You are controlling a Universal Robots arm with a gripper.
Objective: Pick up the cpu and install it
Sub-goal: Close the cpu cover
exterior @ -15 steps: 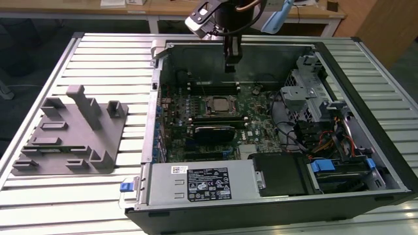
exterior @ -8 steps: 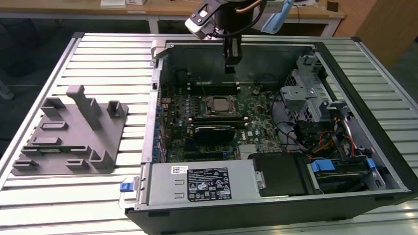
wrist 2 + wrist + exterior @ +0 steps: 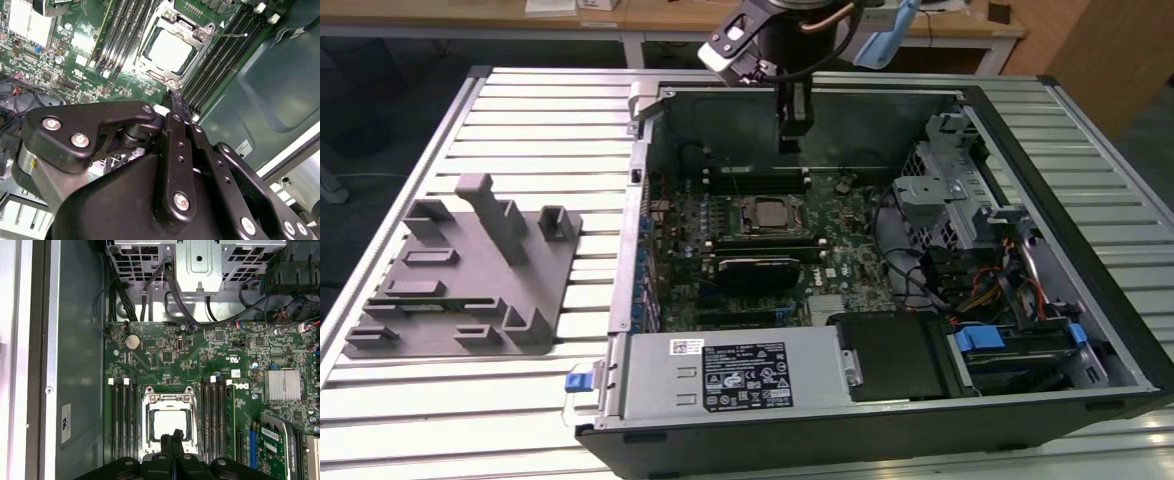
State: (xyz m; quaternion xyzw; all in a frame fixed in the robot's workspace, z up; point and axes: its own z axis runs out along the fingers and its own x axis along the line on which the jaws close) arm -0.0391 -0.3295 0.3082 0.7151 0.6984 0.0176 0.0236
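While gripper hangs above socket frame with fingers pressed together, empty, cpu lies flat inside that frame. Install step seems nearly done; any further contact calls for gentle, straight approach.

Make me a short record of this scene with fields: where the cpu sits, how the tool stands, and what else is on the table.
cpu: small square silver-topped chip, lying in the metal-framed socket on the green motherboard
tool: black two-finger tool, fingers together, holding nothing, above the board near the socket
case: open dark computer case, lying on its side
table: slatted metal table
other: grey moulded fixture, at the exterior view's left, beside the case
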